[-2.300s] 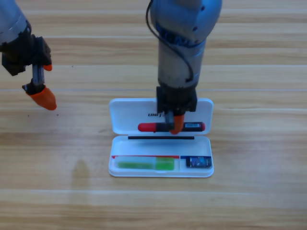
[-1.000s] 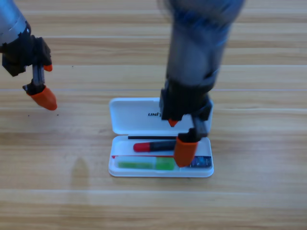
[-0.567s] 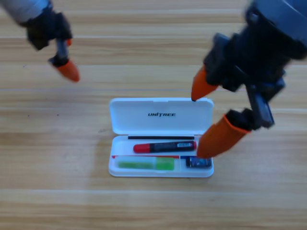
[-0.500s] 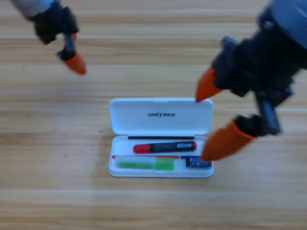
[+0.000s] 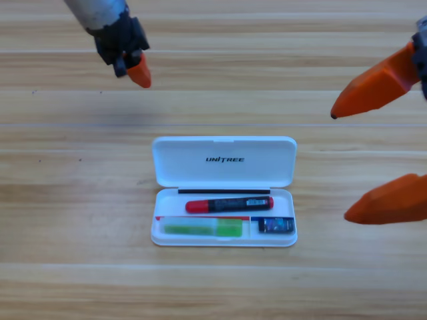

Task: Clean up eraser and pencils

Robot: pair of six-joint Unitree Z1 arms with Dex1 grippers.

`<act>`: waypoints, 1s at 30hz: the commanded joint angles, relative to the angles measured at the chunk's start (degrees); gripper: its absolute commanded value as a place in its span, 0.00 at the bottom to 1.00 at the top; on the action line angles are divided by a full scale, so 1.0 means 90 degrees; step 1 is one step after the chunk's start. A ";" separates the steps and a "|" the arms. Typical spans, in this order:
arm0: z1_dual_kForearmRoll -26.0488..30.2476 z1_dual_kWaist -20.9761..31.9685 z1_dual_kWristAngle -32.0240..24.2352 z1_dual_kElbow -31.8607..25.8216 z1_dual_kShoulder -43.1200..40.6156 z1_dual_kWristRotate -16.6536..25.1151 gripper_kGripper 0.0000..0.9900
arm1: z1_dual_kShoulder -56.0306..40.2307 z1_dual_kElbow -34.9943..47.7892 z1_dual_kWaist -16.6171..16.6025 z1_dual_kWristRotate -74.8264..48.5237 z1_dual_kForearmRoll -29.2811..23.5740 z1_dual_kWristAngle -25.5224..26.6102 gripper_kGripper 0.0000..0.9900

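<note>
The white case (image 5: 175, 167) lies open at the table's middle, lid folded back. In its tray the red-capped marker (image 5: 229, 203) lies lengthwise along the back. In front of it rests the light-green pencil (image 5: 203, 229), and the dark eraser (image 5: 275, 226) sits in the small right-hand compartment. My right gripper (image 5: 339, 167) is at the right edge, large and partly cut off, its orange jaws spread wide and holding nothing. My left gripper (image 5: 140, 72) hangs at the upper left, behind the case, showing a single orange tip with no gap.
Bare wooden table surrounds the case on every side. Nothing else lies on it.
The right gripper set the red marker into the tray, let go and drew back to the right edge. The left gripper moved right and up toward the area behind the case.
</note>
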 commanded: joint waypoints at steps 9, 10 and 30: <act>-0.0114 -0.0735 0.0086 0.0029 0.0528 -0.0110 0.00 | -0.0248 0.0241 0.0135 0.0085 -0.0114 0.0232 0.95; -0.0114 -0.0765 0.0076 0.0029 0.0538 -0.0110 0.00 | -0.0229 0.0241 0.0135 0.0094 -0.0114 0.0232 0.95; -0.0085 -0.0980 -0.0744 0.0605 0.0538 -0.0188 0.00 | -0.0043 0.0280 0.0135 0.0094 -0.0114 0.0378 0.95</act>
